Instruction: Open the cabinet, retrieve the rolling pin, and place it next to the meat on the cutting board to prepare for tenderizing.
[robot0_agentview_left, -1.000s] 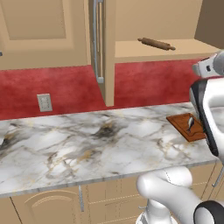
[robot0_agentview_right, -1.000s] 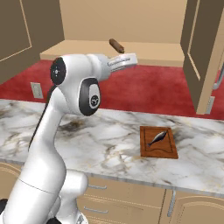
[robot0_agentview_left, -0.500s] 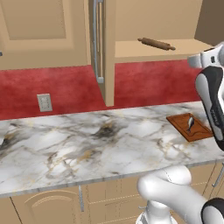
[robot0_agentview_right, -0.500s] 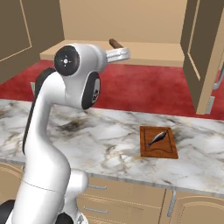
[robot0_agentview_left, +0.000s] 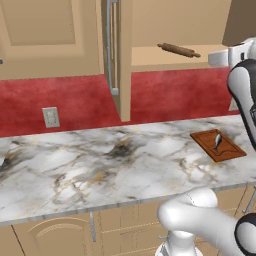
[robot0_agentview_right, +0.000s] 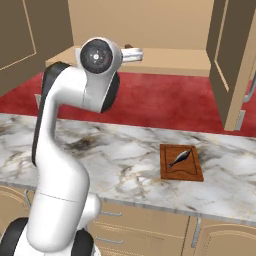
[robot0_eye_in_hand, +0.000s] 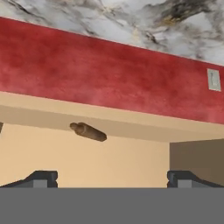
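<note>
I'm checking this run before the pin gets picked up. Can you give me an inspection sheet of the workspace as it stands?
Surface: marble counter, dark smudge near the middle.
Job's things: cabinet doors open; rolling pin lying on its shelf; meat on the cutting board.
Clutter: nothing seen.
Grippers: gripper open, fingers spread wide, aimed at the rolling pin but apart from it, holding nothing.
Cables: nothing seen.
Surroundings: red wall with an outlet; base cabinets under the counter.
</note>
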